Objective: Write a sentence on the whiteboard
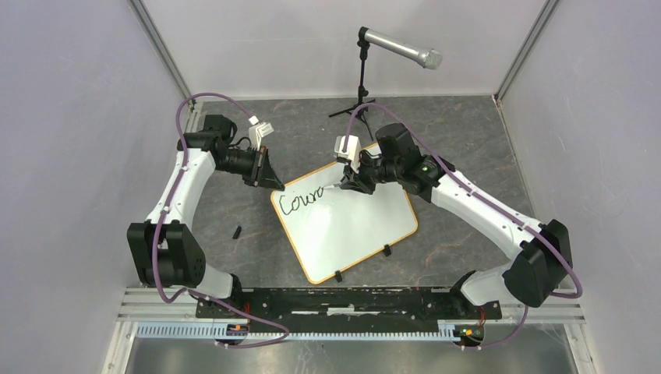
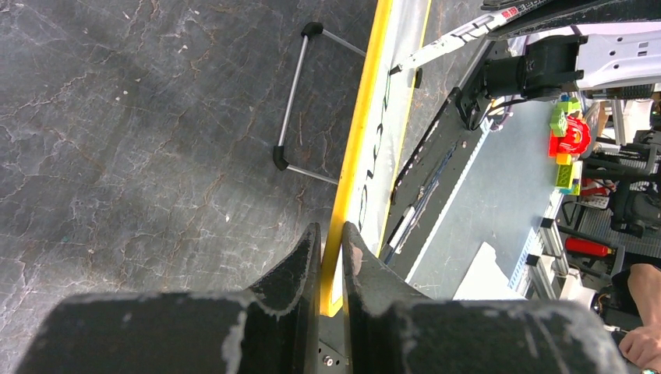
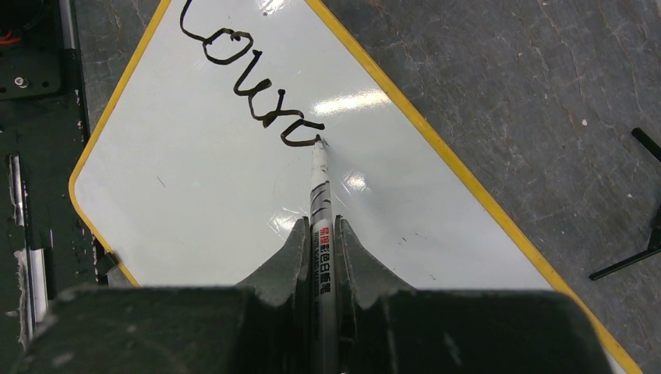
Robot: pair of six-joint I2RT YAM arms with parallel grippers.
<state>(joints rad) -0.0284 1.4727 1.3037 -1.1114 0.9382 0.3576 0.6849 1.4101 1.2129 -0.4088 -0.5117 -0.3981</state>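
A marker [image 3: 318, 179] is pinched between the fingers of the right claw [image 3: 321, 226] and points straight ahead of it. Just beyond the claw, the tip is pressed to the whiteboard [image 3: 195, 202] at the end of the sentence [image 3: 249, 101], of which only "Coura" is written. The board is held up over the grey desk [image 3: 507, 93], beneath and ahead of this claw. At a farther corner, its rim is clamped by the left claw [image 2: 331, 234], whose fingers are pressed together on it. The first word is judged unfinished; next, a "g" is called for, drawn with steady tip contact.
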